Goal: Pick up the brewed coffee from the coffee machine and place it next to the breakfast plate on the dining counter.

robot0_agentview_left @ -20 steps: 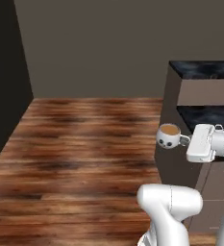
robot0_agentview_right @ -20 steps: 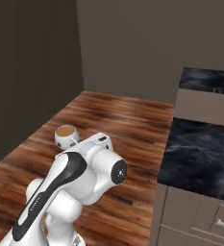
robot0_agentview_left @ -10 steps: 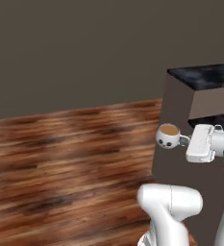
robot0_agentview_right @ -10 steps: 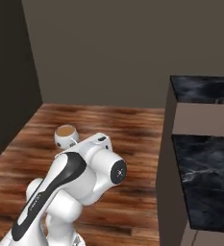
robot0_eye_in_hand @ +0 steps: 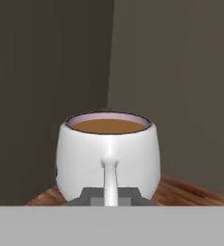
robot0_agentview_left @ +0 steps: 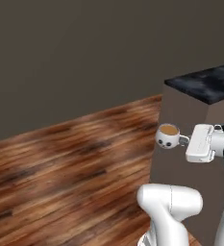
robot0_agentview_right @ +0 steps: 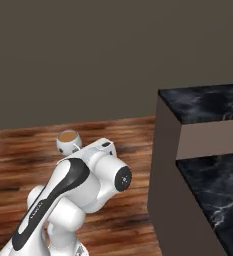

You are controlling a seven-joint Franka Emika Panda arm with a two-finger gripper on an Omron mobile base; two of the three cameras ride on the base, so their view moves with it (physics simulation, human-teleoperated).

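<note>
Hand view shows fingers clamped on the handle of the brewed coffee, cup upright and filled nearly to the brim. Left base view puts the brewed coffee in mid-air over the wooden floor, just beside the dining counter table and slightly higher than its black top. Biggest worry: sloshing on a sharp turn or stop. Also thin grip on just the handle, so could swing or slip. Already high enough to clear the table's panel wall.
</note>
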